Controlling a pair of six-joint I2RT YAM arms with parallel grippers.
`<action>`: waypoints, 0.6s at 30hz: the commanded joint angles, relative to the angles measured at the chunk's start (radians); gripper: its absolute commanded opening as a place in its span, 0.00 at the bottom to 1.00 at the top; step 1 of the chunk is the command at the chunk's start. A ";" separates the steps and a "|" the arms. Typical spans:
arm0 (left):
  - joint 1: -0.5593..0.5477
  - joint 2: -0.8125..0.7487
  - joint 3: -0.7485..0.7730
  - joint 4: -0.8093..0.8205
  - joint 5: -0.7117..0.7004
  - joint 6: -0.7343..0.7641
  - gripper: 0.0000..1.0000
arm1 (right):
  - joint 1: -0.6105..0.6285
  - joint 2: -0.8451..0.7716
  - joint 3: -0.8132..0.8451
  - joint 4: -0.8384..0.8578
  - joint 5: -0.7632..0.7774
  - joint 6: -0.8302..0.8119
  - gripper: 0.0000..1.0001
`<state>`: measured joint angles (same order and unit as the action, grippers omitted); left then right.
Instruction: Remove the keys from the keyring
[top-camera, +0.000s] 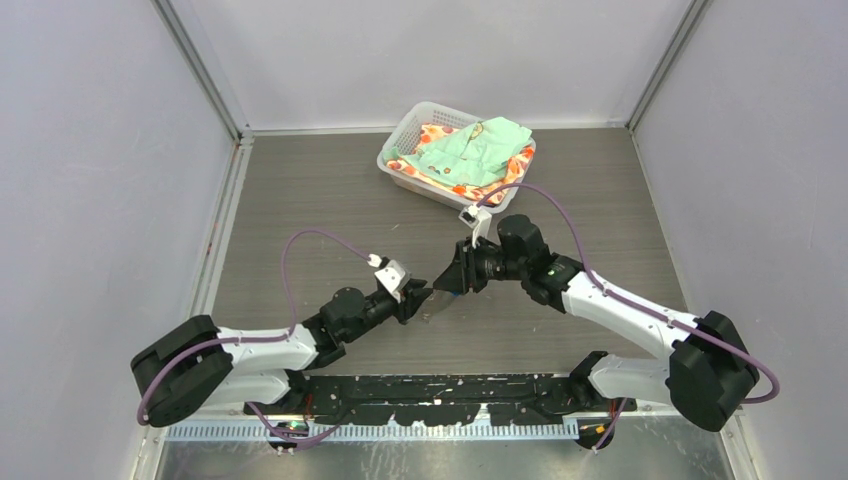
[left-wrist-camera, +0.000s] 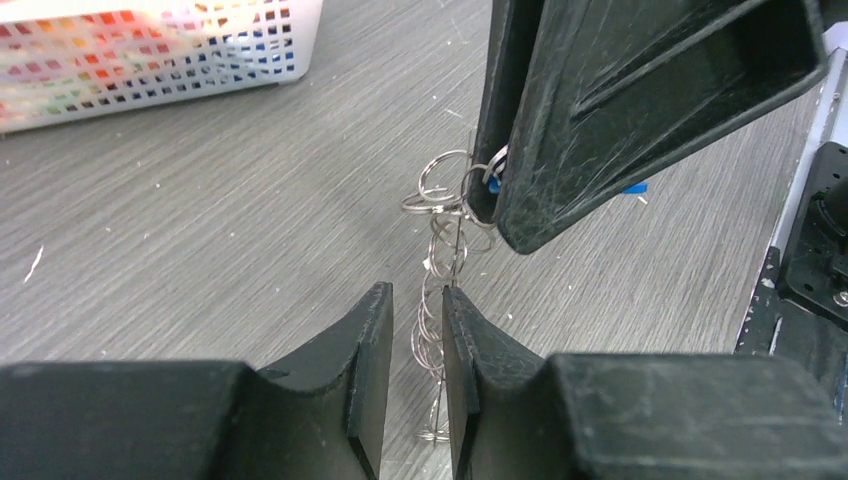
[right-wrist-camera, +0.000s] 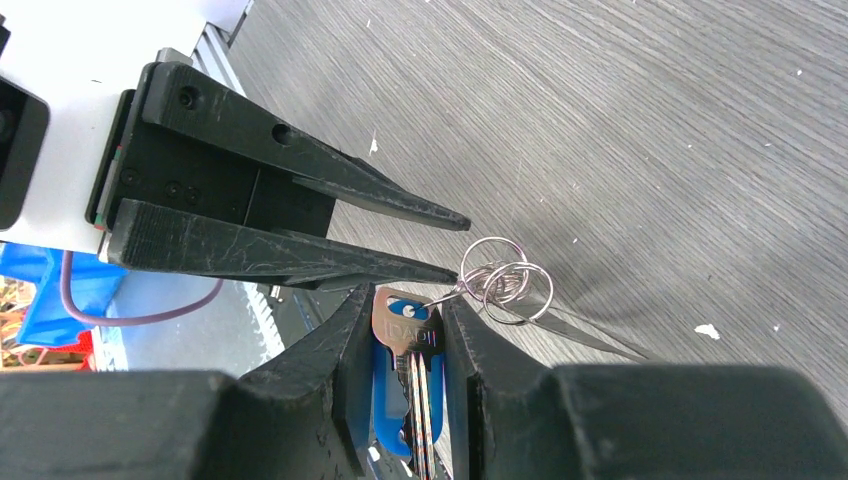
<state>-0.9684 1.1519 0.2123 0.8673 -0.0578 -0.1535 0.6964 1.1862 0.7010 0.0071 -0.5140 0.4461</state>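
Note:
My right gripper (top-camera: 447, 285) is shut on the keys (right-wrist-camera: 405, 330), a silvery key lying against a bright blue piece, held upright between its fingers above the table. From the key's hole a chain of silvery rings, the keyring (right-wrist-camera: 500, 278), runs out to my left gripper (top-camera: 418, 300). In the left wrist view the ring chain (left-wrist-camera: 440, 250) runs through the narrow gap of the left gripper (left-wrist-camera: 418, 295), lying against one finger only. The left jaws stand slightly apart, one fingertip touching the rings. No whitish strap shows. The two grippers meet tip to tip at the table's middle.
A white mesh basket (top-camera: 392, 152) holding green and orange patterned cloth (top-camera: 475, 150) stands at the back centre; it also shows in the left wrist view (left-wrist-camera: 200, 60). The black base rail (top-camera: 430, 390) runs along the near edge. Grey walls close in both sides.

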 joint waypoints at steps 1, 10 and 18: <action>0.004 0.023 0.004 0.126 0.044 0.071 0.27 | 0.007 -0.036 0.005 0.058 -0.015 -0.017 0.01; 0.004 0.102 0.011 0.212 0.105 0.073 0.32 | 0.007 -0.048 0.008 0.048 -0.009 -0.017 0.01; 0.002 0.206 0.010 0.356 0.065 0.074 0.33 | 0.006 -0.054 0.003 0.053 -0.015 -0.006 0.01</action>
<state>-0.9684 1.3182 0.2123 1.0626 0.0265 -0.0994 0.6983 1.1706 0.7006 0.0071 -0.5152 0.4465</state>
